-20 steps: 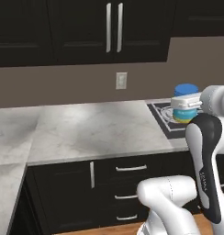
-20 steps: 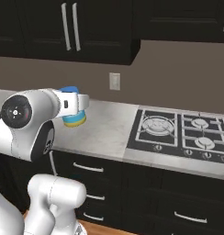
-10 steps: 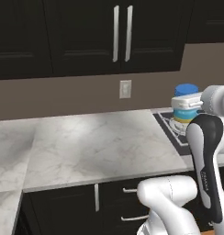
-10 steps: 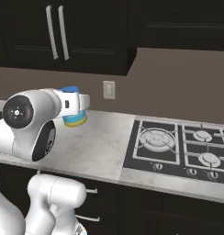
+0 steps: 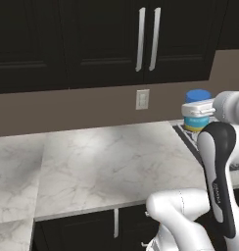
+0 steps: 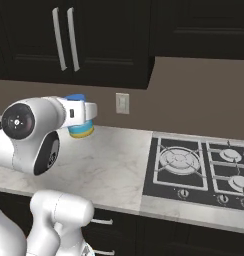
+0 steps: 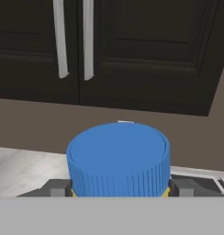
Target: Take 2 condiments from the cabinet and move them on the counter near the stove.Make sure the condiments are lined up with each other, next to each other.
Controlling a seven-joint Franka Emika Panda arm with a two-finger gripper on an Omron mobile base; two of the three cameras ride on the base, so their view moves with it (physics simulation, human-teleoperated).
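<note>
Gripping the squat jar with the blue ribbed lid and yellow-and-teal banded body (image 5: 197, 111), the white two-finger gripper (image 5: 199, 109) has its jaws pressed against the jar's two sides. In the hand view the dark finger tips (image 7: 58, 187) sit just under the lid's edge on either side of the jar (image 7: 119, 159).

From the left base view, the white arm with dark joints rises at the lower right, its forearm standing nearly upright and the hand reaching out level at the top, carrying the jar upright in the air above the white-grey marbled stone counter (image 5: 107, 166), close to the edge of the flat black gas cooktop (image 5: 187, 138).

From the right base view, the arm's big rounded joint sits at the left, the hand pointing right with the gripper (image 6: 80, 116) around the jar (image 6: 79, 129). Farther right lies the cooktop (image 6: 199, 170) with round silver burners. Above, the black wall cabinet (image 6: 94, 40) with long silver bar handles has its doors shut.
</note>
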